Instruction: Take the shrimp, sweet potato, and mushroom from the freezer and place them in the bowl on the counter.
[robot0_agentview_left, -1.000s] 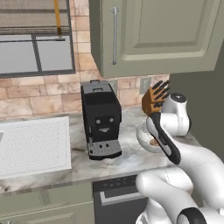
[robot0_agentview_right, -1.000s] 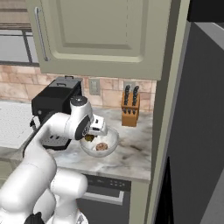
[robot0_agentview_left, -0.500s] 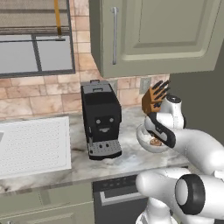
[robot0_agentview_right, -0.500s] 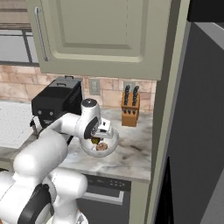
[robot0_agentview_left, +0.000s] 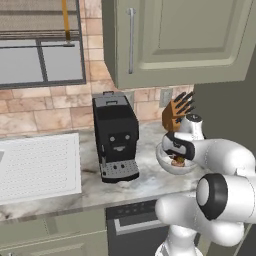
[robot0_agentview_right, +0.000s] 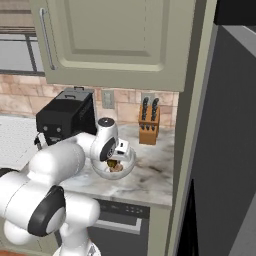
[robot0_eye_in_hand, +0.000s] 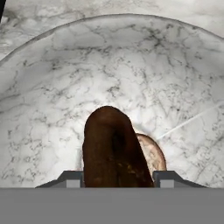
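Note:
My gripper (robot0_eye_in_hand: 119, 178) hangs low inside the whitish marbled bowl (robot0_eye_in_hand: 131, 65), shut on a dark brown sweet potato (robot0_eye_in_hand: 111, 148) that fills the gap between the two tips. Behind it, a paler brown mushroom (robot0_eye_in_hand: 154, 154) lies on the bowl's bottom. In the base views the hand reaches down into the bowl (robot0_agentview_left: 163, 156) (robot0_agentview_right: 130, 161) on the counter (robot0_agentview_left: 142, 182) (robot0_agentview_right: 152, 172), with brown food (robot0_agentview_right: 116, 168) showing under the gripper (robot0_agentview_left: 177, 159) (robot0_agentview_right: 114, 161). The dark grey freezer (robot0_agentview_right: 235, 130) stands at the right. The shrimp is hidden.
A black coffee machine (robot0_agentview_left: 116, 137) (robot0_agentview_right: 65, 117) stands left of the bowl and a wooden knife block (robot0_agentview_left: 175, 111) (robot0_agentview_right: 148, 127) behind it. A white drainboard (robot0_agentview_left: 37, 165) lies far left. Green wall cabinets (robot0_agentview_left: 185, 35) hang above, a dishwasher (robot0_agentview_right: 120, 212) sits below.
The arm has swung its hand forward and down, from above the bowl's near rim to low inside the bowl, still gripping the sweet potato.

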